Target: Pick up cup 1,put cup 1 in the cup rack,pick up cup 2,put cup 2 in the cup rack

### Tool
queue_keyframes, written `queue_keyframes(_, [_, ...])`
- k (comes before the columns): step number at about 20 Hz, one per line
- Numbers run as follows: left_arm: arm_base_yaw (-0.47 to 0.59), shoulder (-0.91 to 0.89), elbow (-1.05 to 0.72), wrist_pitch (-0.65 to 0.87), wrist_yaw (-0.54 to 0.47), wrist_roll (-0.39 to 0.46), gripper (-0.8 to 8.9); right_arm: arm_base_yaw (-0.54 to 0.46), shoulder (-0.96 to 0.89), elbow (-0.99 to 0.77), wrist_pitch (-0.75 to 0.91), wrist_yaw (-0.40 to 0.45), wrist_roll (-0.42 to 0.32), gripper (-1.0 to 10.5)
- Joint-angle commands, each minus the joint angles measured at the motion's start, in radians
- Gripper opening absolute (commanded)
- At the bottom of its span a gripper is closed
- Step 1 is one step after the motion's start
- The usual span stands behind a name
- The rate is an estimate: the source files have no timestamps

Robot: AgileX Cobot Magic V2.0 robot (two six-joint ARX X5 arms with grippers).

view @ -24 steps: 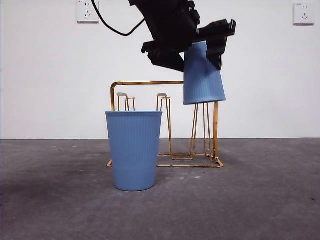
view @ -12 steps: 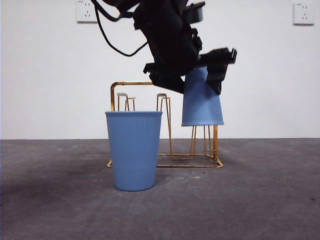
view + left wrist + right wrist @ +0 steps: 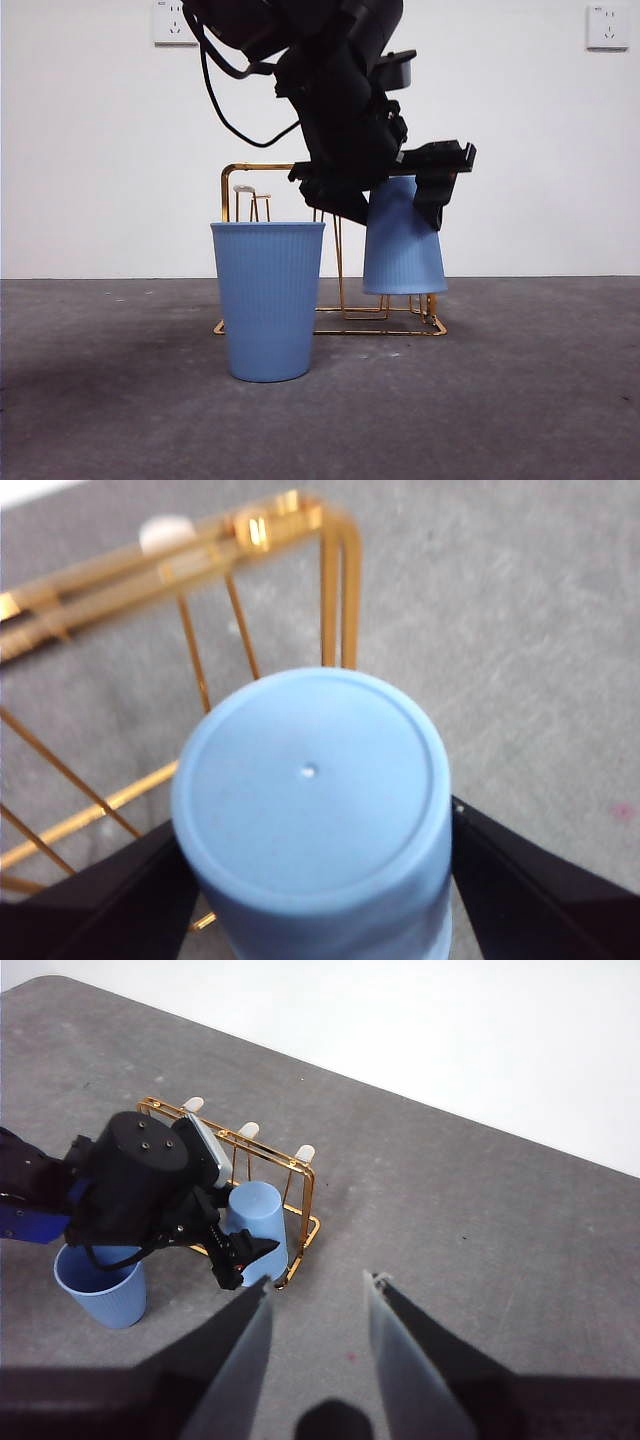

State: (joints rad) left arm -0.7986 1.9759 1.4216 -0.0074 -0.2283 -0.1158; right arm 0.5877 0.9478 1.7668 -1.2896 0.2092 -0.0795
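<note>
My left gripper (image 3: 396, 190) is shut on an upside-down blue ribbed cup (image 3: 403, 245) and holds it low over the right-hand pegs of the gold wire cup rack (image 3: 232, 182). The cup's rim is close above the rack's base. In the left wrist view the cup's base (image 3: 310, 780) sits between my black jaws, with the rack (image 3: 250, 530) behind it. A second blue cup (image 3: 268, 300) stands upright on the table in front of the rack's left side. My right gripper (image 3: 320, 1345) is open and empty, high above the table.
The grey table (image 3: 520, 400) runs to a white wall with two sockets, one left (image 3: 175, 22) and one right (image 3: 607, 27). The left arm (image 3: 140, 1185) hangs over the rack (image 3: 300, 1175), and the upright cup (image 3: 100, 1285) stands beside it.
My left gripper has come down with the upside-down cup, from above the rack's top bar to low over the right pegs. The upright cup has not moved.
</note>
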Motion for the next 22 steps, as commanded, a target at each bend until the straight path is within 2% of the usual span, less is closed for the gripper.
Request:
queue_keyframes(1, [0.002,0.022,0.001,-0.009,-0.003,-0.025,-0.08,0.000,0.004,-0.005,0.002,0.000,-0.006,1.6])
queue_keyframes(6, [0.002,0.024,0.001,-0.015,0.000,-0.034,0.11,0.000,0.017,-0.005,0.002,0.000,-0.007,1.6])
queue_keyframes(7, [0.002,0.024,0.001,-0.016,0.001,-0.038,0.62,0.000,0.019,-0.005,0.002,0.000,-0.007,1.6])
queue_keyframes(10, [0.002,0.024,0.002,-0.028,0.047,-0.038,4.09,0.000,0.024,-0.005,0.001,0.000,-0.008,1.6])
queue_keyframes(11, [0.002,0.024,0.002,-0.032,0.058,-0.038,4.45,0.000,0.024,-0.005,0.002,0.000,-0.008,1.6])
queue_keyframes(20, [0.002,0.021,0.002,-0.120,0.080,-0.068,4.41,0.000,0.024,-0.005,0.003,0.000,-0.011,1.6])
queue_keyframes(22, [0.002,0.019,0.002,-0.139,0.114,-0.068,4.41,0.000,0.024,-0.005,0.002,0.000,-0.011,1.6])
